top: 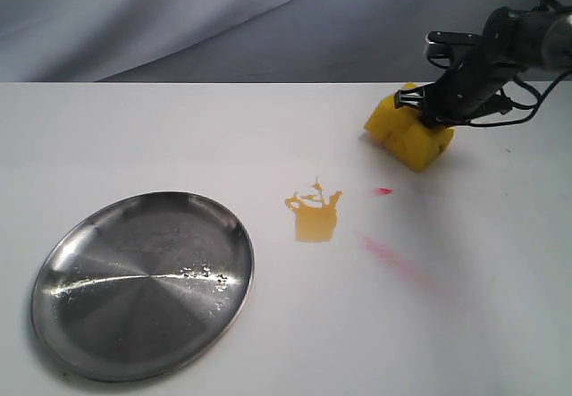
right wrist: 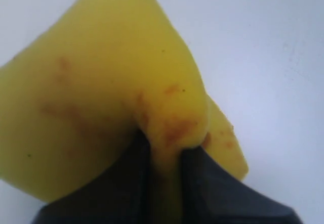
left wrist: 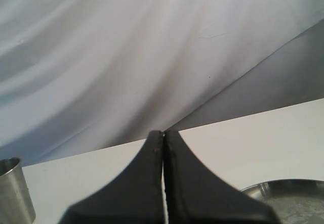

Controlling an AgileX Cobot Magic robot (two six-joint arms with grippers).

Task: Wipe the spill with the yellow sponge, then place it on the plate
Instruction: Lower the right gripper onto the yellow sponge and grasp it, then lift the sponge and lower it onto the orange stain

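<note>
An orange-yellow spill [top: 315,216] with splashy prongs lies on the white table near the middle. The yellow sponge [top: 408,130] is at the back right, squeezed in my right gripper [top: 427,110], which is shut on it. In the right wrist view the sponge [right wrist: 101,92] bulges between the black fingers [right wrist: 126,183] and shows brownish-orange stains. The steel plate [top: 143,284] rests at the front left. My left gripper [left wrist: 163,135] is shut with nothing in it, and the plate's rim [left wrist: 283,184] shows beside it.
Pink-red streaks [top: 393,257] and a small red dot [top: 382,190] mark the table right of the spill. A metal cup [left wrist: 14,191] stands at the edge of the left wrist view. Grey cloth hangs behind the table.
</note>
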